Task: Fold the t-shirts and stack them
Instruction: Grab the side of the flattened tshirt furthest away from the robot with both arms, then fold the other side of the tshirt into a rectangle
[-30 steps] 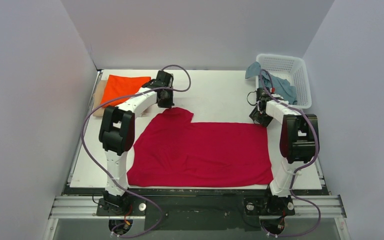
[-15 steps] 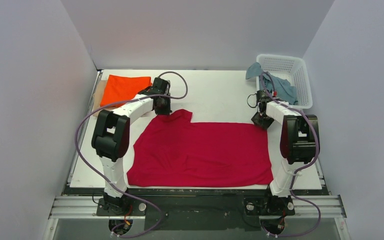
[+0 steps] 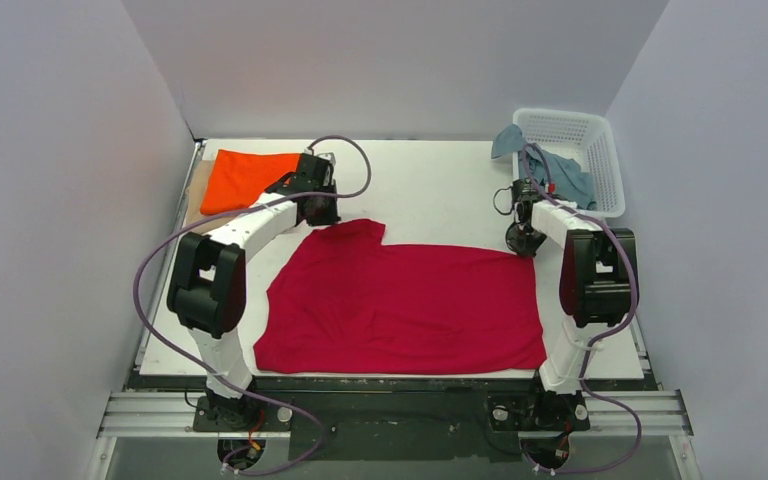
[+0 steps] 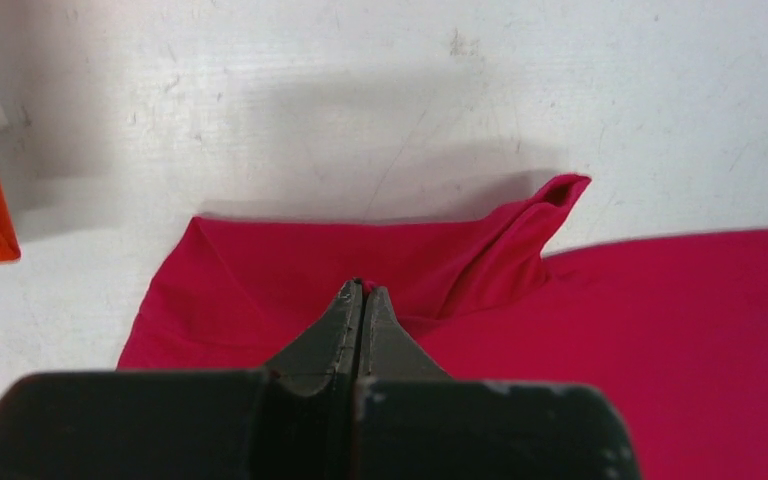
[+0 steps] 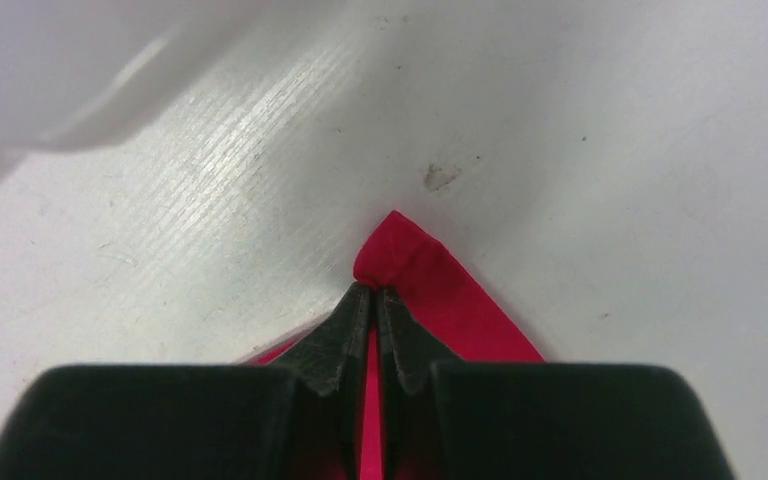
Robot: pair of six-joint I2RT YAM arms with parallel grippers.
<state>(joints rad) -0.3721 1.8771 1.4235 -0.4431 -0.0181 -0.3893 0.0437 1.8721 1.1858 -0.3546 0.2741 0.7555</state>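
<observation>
Crimson red t-shirt [image 3: 400, 300] lies spread flat on the table [image 3: 440, 185], its near hem twd the arm bases. L gripper [image 4: 362, 290] is pinched together on the shirt's far-left sleeve, w/ cloth ridged up around the tips. R gripper [image 5: 373, 292] is also closed, clamped on the far-right corner, w/ red cloth showing betw the fingers. Orange t-shirt [image 3: 245, 175] sits folded at the table's far left, atop a beige t-shirt [image 3: 197, 200] whose edge peeks out on its left. Grey-blue t-shirt [image 3: 565, 175] hangs partly out of the white basket [image 3: 605, 160] at the far-right corner.
</observation>
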